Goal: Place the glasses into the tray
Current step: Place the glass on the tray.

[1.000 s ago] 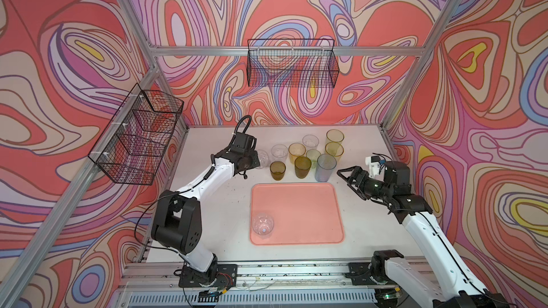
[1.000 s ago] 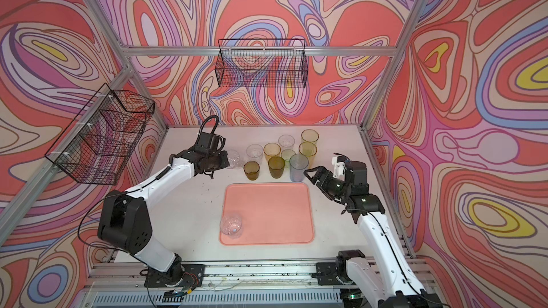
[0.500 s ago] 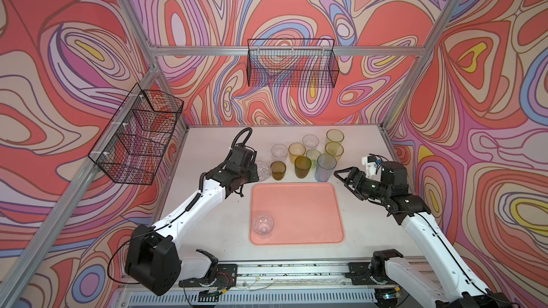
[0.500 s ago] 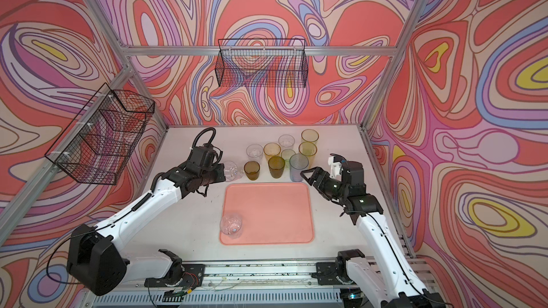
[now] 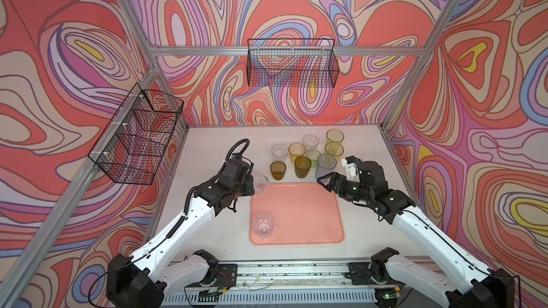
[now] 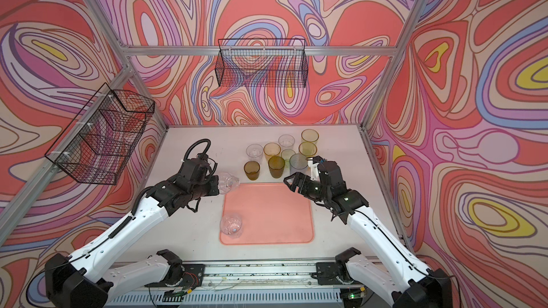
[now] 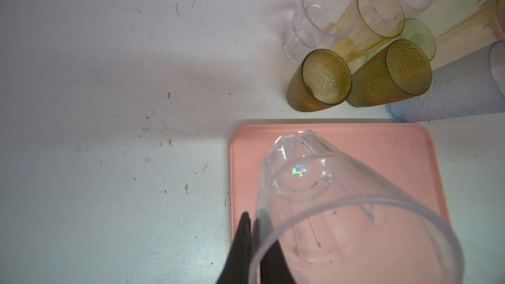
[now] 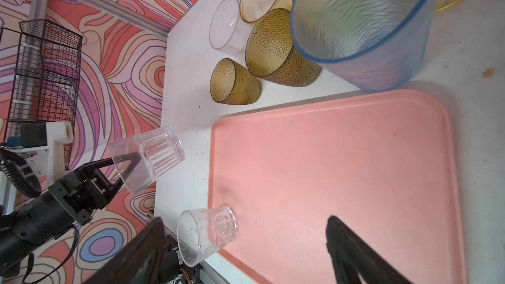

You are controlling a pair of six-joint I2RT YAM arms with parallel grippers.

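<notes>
The salmon-pink tray (image 5: 305, 211) (image 6: 275, 214) lies mid-table. One short clear glass (image 5: 263, 225) (image 8: 207, 230) stands in its near left corner. My left gripper (image 5: 251, 185) (image 7: 252, 218) is shut on the rim of another clear glass (image 5: 259, 183) (image 7: 300, 176), held tilted over the tray's far left corner. Just behind the tray stand several glasses: two olive-brown (image 5: 278, 170), a tall blue-grey one (image 5: 326, 163), and amber, green, yellow and clear ones. My right gripper (image 5: 323, 180) (image 8: 243, 221) hangs open and holds nothing over the tray's far right corner, beside the blue-grey glass.
A black wire basket (image 5: 136, 137) hangs on the left wall and another (image 5: 292, 66) on the back wall. Aluminium posts frame the table's corners. The arms' base rail (image 5: 296, 271) runs along the front edge.
The left arm has carried the clear glass from left of the cluster towards the front, to the tray's far left corner. The right gripper has edged left, still open.
</notes>
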